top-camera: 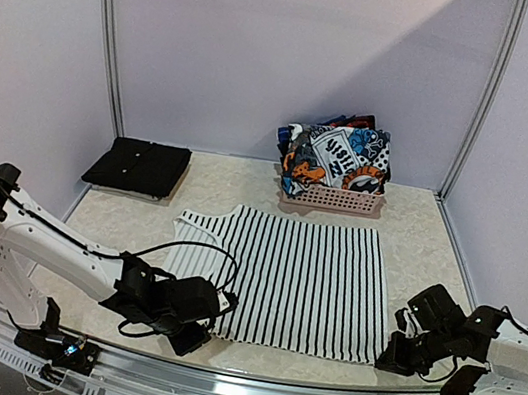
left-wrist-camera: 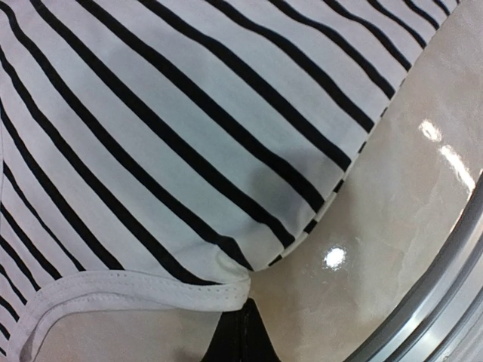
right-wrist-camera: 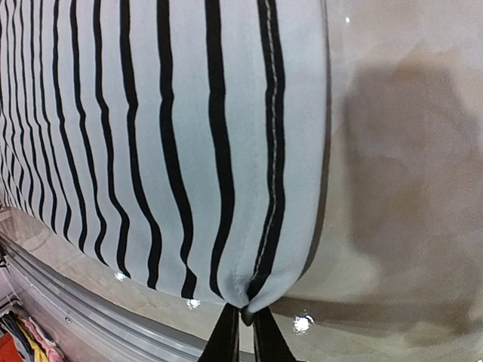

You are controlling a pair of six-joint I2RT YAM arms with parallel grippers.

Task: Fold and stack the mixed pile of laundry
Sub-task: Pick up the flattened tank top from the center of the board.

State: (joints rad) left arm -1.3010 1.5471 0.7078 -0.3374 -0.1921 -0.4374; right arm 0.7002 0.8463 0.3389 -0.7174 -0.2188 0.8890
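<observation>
A white garment with thin black stripes lies spread flat on the table. My left gripper is shut on its near left corner, where the white hem bunches at the fingertips. My right gripper is shut on its near right corner, the cloth puckered between the fingertips. The striped cloth fills part of the left wrist view and the right wrist view. A graphic-print garment in blue, orange, white and black is heaped in the pink basket. A folded black garment lies at the back left.
The pink latticed basket stands at the back centre against the wall. The table's metal front rail runs just in front of both grippers. Bare tabletop shows right of the striped garment.
</observation>
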